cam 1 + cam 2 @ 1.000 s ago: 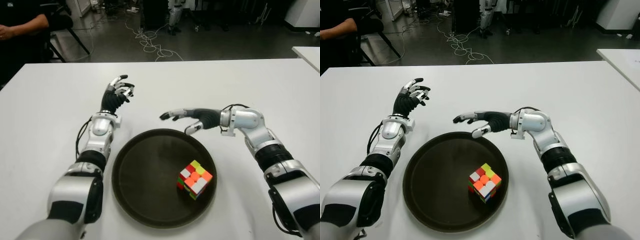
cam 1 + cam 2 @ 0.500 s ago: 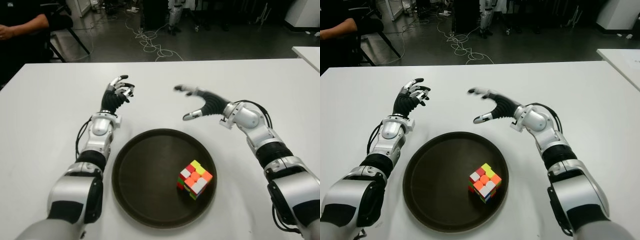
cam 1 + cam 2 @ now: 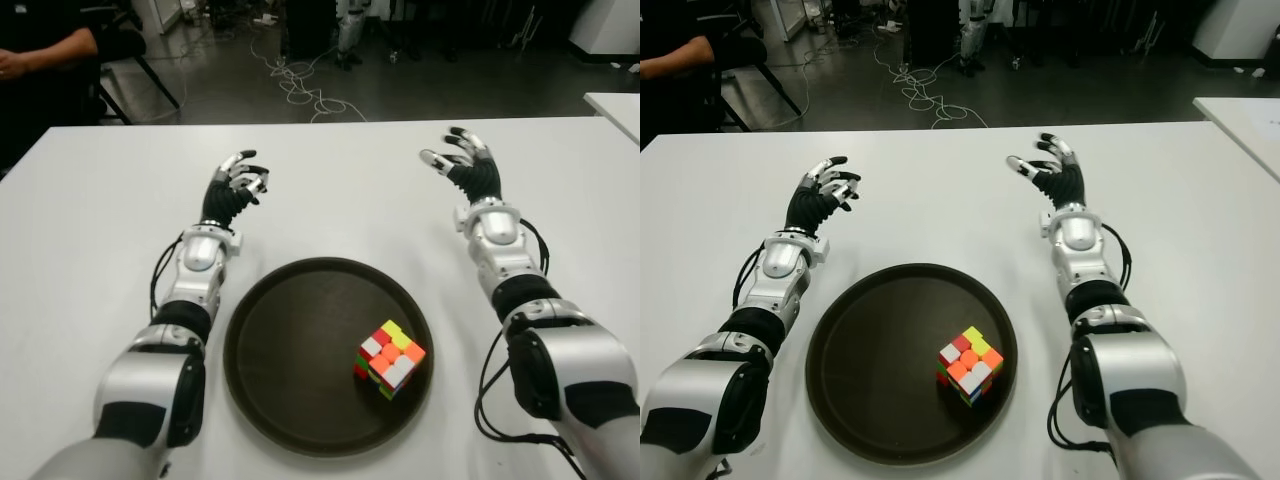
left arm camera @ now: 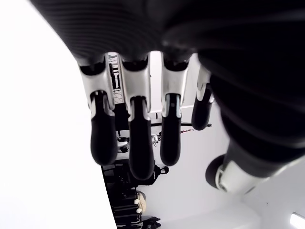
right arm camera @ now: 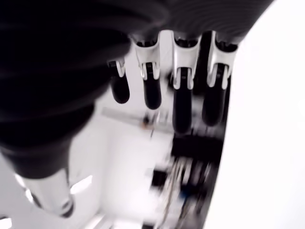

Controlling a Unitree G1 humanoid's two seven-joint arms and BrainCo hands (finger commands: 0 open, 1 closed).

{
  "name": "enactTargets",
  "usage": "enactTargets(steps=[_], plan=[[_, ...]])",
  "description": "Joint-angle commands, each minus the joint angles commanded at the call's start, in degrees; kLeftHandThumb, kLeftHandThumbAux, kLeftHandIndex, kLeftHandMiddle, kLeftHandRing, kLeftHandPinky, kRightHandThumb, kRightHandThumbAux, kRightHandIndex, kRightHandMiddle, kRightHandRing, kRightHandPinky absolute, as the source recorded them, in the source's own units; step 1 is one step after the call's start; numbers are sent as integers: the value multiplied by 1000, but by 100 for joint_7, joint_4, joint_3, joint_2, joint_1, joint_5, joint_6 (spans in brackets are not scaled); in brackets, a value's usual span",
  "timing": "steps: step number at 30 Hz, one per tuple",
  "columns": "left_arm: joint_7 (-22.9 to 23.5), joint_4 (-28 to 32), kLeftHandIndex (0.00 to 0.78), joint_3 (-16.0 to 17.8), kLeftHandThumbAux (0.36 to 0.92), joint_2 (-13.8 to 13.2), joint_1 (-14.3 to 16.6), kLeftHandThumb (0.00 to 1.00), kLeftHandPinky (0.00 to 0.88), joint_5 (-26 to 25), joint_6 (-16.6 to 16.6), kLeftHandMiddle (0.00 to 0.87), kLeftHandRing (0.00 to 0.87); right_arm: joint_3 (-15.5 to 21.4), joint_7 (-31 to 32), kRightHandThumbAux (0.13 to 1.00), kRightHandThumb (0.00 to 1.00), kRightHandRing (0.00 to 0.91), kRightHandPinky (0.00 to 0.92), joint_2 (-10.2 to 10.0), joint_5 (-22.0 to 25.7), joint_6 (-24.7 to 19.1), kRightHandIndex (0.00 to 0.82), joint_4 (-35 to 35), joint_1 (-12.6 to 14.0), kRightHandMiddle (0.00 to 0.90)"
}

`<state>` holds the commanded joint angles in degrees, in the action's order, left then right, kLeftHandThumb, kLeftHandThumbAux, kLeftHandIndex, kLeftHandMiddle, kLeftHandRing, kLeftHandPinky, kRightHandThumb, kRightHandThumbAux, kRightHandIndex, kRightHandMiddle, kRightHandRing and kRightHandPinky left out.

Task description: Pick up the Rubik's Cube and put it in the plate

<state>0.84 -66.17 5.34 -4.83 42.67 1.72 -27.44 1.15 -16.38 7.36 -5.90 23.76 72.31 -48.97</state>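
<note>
We see the Rubik's Cube (image 3: 389,358) in the plate (image 3: 270,350) (right side), well apart from both hands: left hand (image 3: 234,188) and right hand (image 3: 465,163) loosely spread, empty.

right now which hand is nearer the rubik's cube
Right. The right hand is up the table beyond the Rubik's Cube, toward the robot's right. The left hand is beyond the plate's opposite side. Both are empty.

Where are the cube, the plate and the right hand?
cube (image 3: 389,358): left eye view, on its orange top face.
plate (image 3: 290,345): left eye view, on the bare dark floor left of the cube.
right hand (image 3: 466,168): left eye view, on the palm below the spread fingers.
</note>
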Motion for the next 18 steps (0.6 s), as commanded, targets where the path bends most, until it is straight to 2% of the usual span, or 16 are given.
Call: enactTargets(steps=[4, 8, 18], plan=[[5, -19, 203, 15, 712, 16, 24, 290, 556, -26, 30, 384, 482, -221, -423, 709, 151, 248, 281, 29, -388, -123, 120, 96, -40, 190], [23, -13, 209, 29, 709, 24, 22, 301, 558, -47, 14, 389, 490, -315, -567, 712, 144, 238, 278, 33, -565, -282, 108, 153, -76, 181], [96, -11, 220, 50, 713, 8, 14, 306, 562, -82, -20, 401, 497, -262, -422, 728, 102, 177, 204, -16, -576, -856, 80, 236, -178, 135]])
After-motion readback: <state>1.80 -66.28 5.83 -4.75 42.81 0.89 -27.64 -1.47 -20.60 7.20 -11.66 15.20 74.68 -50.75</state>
